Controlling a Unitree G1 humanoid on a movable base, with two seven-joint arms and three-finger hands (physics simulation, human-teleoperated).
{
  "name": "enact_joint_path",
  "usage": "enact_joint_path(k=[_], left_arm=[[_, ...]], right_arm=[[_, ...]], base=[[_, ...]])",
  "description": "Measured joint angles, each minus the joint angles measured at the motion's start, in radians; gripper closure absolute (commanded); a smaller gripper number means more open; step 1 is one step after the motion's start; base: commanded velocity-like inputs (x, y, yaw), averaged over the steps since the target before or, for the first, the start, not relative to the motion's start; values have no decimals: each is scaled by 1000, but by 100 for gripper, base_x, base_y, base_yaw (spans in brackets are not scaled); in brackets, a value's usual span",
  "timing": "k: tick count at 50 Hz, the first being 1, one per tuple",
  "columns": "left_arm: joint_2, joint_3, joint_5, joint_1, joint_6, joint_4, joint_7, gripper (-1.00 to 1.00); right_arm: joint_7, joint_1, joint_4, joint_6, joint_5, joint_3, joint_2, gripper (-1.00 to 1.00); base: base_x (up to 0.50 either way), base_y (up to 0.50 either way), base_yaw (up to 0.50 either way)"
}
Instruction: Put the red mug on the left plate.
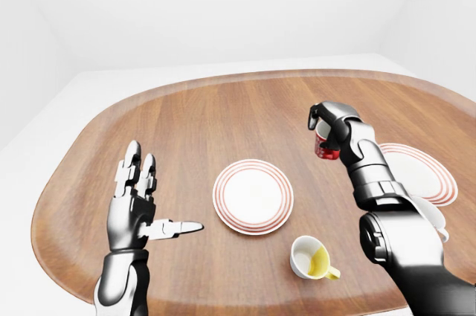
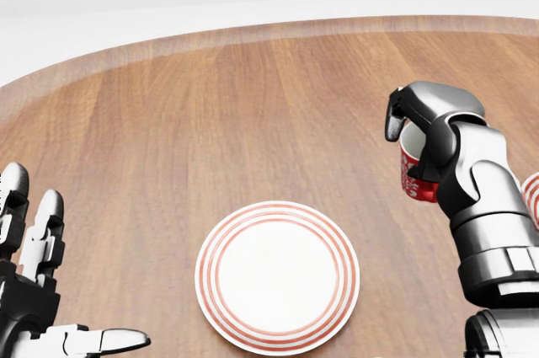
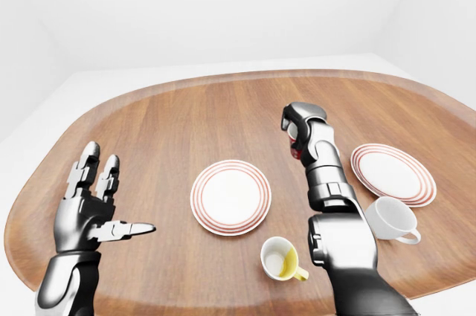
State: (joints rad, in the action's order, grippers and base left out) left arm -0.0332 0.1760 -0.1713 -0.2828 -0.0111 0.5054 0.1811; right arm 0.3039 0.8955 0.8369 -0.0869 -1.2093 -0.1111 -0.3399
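Note:
My right hand [image 2: 417, 146] is shut on the red mug [image 2: 413, 174], with the fingers curled over its rim. The mug sits to the right of the left plate [image 2: 278, 278] and higher in the head view, apart from it. That plate is white with red rings and holds nothing. I cannot tell how far the mug's base is from the wood. My left hand [image 1: 165, 191] stands open to the left of the plate, fingers up and thumb pointing right, holding nothing.
A second red-ringed plate [image 3: 393, 173] lies at the right. A white mug [image 3: 390, 219] rests below it, and a tipped cup with a yellow inside [image 3: 279, 258] lies below the left plate. The oval wooden table [image 1: 193, 115] ends near the views' bottom edge.

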Motion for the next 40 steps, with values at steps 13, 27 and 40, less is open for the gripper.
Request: enact_joint_path(k=[13, 27, 40], left_arm=[[9, -8, 9, 35, -21, -15, -18, -100], [16, -19, 21, 46, -25, -11, -35, -100], [15, 4, 14, 43, -15, -11, -38, -100]], right_arm=[[-177, 246, 331, 0, 91, 96, 64, 100], [-233, 315, 449, 0, 137, 126, 128, 100], [-281, 300, 490, 5, 166, 133, 197, 100]], base=[[0, 0, 0], [0, 0, 0], [0, 0, 0]])
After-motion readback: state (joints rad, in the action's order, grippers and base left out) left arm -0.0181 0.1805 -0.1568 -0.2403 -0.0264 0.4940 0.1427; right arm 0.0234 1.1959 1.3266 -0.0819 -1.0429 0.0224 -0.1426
